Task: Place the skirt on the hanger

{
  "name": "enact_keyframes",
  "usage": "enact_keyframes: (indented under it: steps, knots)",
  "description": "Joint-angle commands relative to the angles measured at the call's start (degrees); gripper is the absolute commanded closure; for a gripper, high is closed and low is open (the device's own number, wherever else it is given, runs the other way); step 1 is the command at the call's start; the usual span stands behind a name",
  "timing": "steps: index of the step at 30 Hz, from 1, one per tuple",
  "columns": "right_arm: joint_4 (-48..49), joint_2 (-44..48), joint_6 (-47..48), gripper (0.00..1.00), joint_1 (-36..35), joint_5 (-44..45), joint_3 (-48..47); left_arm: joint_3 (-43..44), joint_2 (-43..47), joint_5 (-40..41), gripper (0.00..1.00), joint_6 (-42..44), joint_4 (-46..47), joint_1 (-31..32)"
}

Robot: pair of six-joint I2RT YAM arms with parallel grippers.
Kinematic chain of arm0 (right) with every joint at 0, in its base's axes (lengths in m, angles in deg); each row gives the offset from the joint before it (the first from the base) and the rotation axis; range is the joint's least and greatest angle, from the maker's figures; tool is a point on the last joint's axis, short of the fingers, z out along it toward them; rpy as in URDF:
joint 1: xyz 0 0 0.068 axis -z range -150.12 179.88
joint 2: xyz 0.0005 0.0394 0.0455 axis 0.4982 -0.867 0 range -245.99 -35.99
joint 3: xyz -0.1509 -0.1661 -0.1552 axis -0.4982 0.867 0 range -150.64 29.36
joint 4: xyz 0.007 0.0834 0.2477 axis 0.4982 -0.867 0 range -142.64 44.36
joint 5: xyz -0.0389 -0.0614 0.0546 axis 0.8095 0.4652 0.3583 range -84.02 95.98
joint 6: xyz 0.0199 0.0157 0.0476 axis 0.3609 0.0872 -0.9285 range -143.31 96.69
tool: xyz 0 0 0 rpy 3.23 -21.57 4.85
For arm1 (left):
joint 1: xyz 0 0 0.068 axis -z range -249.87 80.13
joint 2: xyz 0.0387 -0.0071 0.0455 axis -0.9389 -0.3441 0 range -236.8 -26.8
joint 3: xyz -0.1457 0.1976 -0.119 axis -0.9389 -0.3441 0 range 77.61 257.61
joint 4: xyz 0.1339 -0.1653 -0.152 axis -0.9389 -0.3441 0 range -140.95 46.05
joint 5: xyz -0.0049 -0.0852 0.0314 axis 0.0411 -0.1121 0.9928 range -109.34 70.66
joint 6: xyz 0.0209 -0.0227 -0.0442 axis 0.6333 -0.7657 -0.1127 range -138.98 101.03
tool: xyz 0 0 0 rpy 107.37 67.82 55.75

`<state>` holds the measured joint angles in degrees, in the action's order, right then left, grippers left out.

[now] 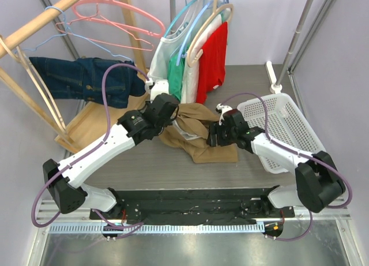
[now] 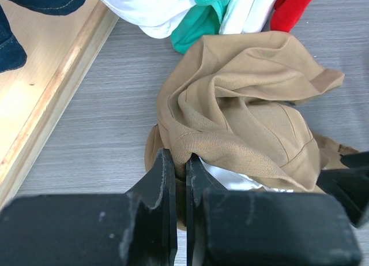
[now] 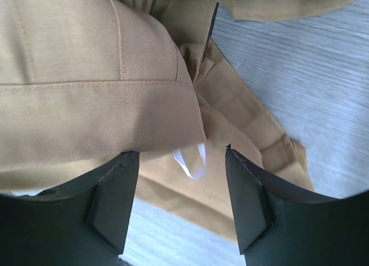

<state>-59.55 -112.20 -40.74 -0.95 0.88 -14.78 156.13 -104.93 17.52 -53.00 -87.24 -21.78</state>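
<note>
The tan skirt [image 1: 199, 133] lies bunched on the grey table, partly lifted at its left end. My left gripper [image 1: 170, 115] is shut on a fold of the skirt [image 2: 242, 110], its fingers [image 2: 162, 179] pinching the cloth beside a white lining. My right gripper [image 1: 212, 134] is open at the skirt's right side; in the right wrist view the skirt's waistband [image 3: 98, 87] hangs just above its fingertips [image 3: 124, 168] and a white loop [image 3: 193, 159] dangles between them. Pink hangers [image 1: 115, 15] hang on the wooden rack at top left.
A white basket [image 1: 282, 124] stands at right. Jeans [image 1: 86, 78] hang on the wooden rack [image 1: 34, 23] at left, above its wooden base [image 2: 40, 98]. White, green and red garments [image 1: 199, 58] hang on a rail behind the skirt.
</note>
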Motion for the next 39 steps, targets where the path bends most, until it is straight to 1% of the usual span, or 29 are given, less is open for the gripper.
enact_keyframes:
  steps: [1,3,4,5,8,9,12,13,15,16,17,18,19,21,22,24,26,27,28,30,31,32,36,39]
  knots:
    - [8.7,-4.2,-0.4,0.33,-0.5,-0.1,-1.0,2.3,1.6,0.3,1.0,0.3,1.4,-0.6]
    - [11.8,-5.6,-2.2,0.33,-0.5,0.4,0.1,2.3,1.8,0.0,1.0,-0.1,1.4,-0.7]
    - [15.4,-6.4,-2.7,0.35,-0.5,1.1,0.5,2.3,2.1,-0.1,1.0,-0.2,1.4,-0.7]
    - [17.0,-6.5,-3.3,0.39,-0.6,2.4,1.3,2.3,2.2,-0.2,1.0,-0.3,1.0,-0.8]
    - [23.8,-5.4,-5.1,0.44,-0.7,3.2,3.0,2.3,2.8,-0.5,1.0,-0.6,0.5,-1.0]
    - [24.9,-5.0,-5.2,0.45,-0.6,3.3,3.1,2.3,3.1,-0.6,1.0,-0.6,0.2,-1.1]
    - [25.5,-4.4,-4.6,0.53,-0.8,4.8,1.8,2.3,4.1,-1.1,1.0,-0.8,-0.1,-1.4]
    - [25.3,-4.1,-4.1,0.57,-0.8,6.8,1.3,2.3,4.4,-1.2,1.0,-0.8,-0.3,-1.4]
    - [25.3,-3.8,-3.6,0.64,-0.8,6.9,0.5,2.3,5.3,-1.5,1.0,-1.0,-0.4,-1.6]
    - [24.7,-3.7,-3.0,0.71,-0.7,6.6,0.1,2.2,5.6,-1.7,1.0,-1.0,-0.4,-1.8]
    - [24.2,-3.7,-3.0,0.76,-0.8,6.3,-1.1,2.2,5.9,-1.8,1.0,-1.0,-0.4,-2.0]
    - [23.2,-3.7,-2.9,0.86,-0.8,5.9,-2.0,2.4,6.1,-1.9,1.0,-0.9,-0.7,-2.0]
    - [19.8,-3.6,-2.8,0.99,-0.8,5.9,-3.1,2.9,6.4,-1.9,1.0,-0.8,-1.0,-2.1]
    - [16.0,-2.3,-2.8,0.99,-0.8,5.8,-6.9,3.7,6.7,-1.4,1.0,-0.3,-1.7,-2.4]
    - [11.3,-1.6,-2.8,0.99,-0.7,5.8,-10.0,4.9,6.9,-0.9,1.0,0.0,-2.7,-2.7]
    - [5.2,1.2,-2.1,0.99,-0.7,6.0,-13.4,6.2,7.1,-0.5,1.0,0.7,-4.3,-2.9]
    - [0.9,3.2,-0.6,0.99,-0.7,6.3,-19.5,8.3,7.6,0.4,1.0,1.8,-5.4,-3.5]
    - [-3.3,4.6,-0.1,0.99,-0.6,6.8,-21.8,9.2,7.8,0.8,1.0,2.3,-5.8,-3.7]
    - [-5.3,5.2,0.5,0.99,-0.7,7.2,-26.9,10.0,8.1,1.2,1.0,3.2,-6.7,-4.1]
    - [-10.7,6.0,2.0,0.99,-0.5,7.8,-32.3,13.2,8.3,1.5,1.0,4.3,-7.7,-4.5]
    - [-12.4,6.0,2.6,0.99,-0.6,7.7,-37.6,14.4,8.3,1.7,1.0,4.7,-8.9,-4.6]
    - [-15.2,6.1,2.9,0.99,-0.6,7.8,-40.2,17.4,8.4,2.8,1.0,5.7,-9.6,-4.8]
    - [-20.6,5.3,4.0,0.99,-0.6,7.7,-53.1,23.4,9.1,3.0,1.0,9.1,-10.9,-4.9]
    - [-23.0,4.8,3.5,0.99,-0.5,5.8,-58.6,27.5,9.6,1.7,1.0,11.2,-12.3,-4.9]
